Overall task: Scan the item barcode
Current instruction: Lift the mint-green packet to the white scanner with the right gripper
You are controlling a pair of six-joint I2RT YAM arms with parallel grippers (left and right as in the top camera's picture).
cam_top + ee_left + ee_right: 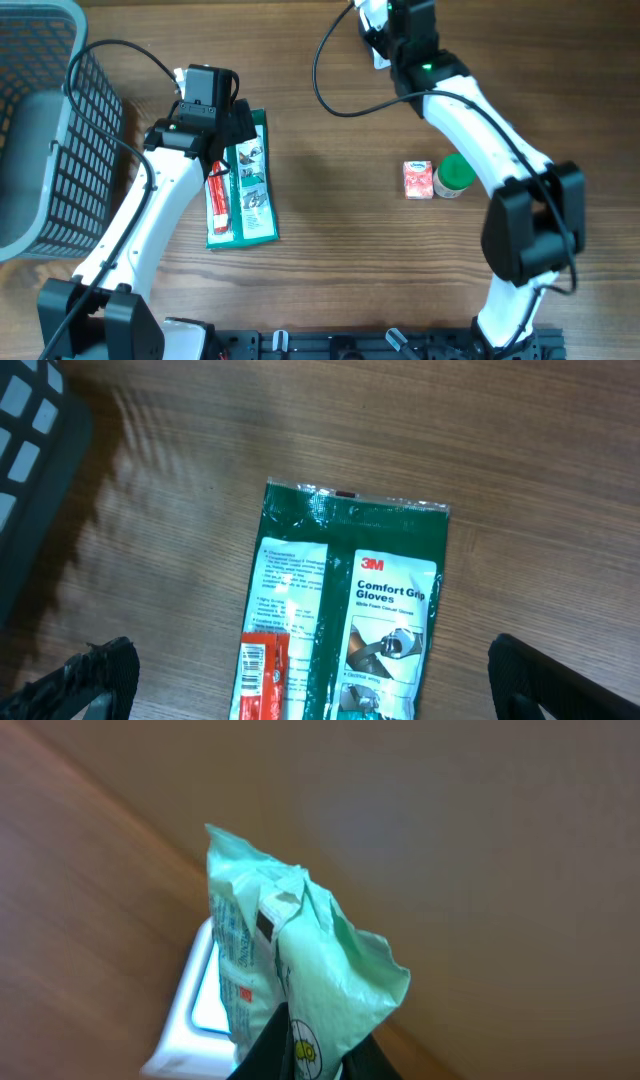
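**A:** Where is the item?

**B:** The pale green packet [290,950] is clamped at its lower end in the right gripper [305,1065], at the top edge of the overhead frame. A white device [195,1015] shows just behind it; I take that for the scanner.

**A:** What could go wrong?

**B:** The packet is soft and crumpled and the pinch is narrow. It may sag or twist, turning the barcode away. I cannot tell which face carries the code.

**A:** And the other arm?

**B:** The left gripper [312,670] hovers wide apart and empty over the gloves pack [243,185], left of centre. That pack lies flat, so the fingers could skid off it.

**A:** Room to move?

**B:** It is tight at the top, where a black cable [325,70] loops beside the right arm. The basket [40,150] crowds the upper left. The middle of the surface [330,250] is open wood. A red box [418,180] and a green-capped jar [456,176] sit together at centre right, close to the right arm.
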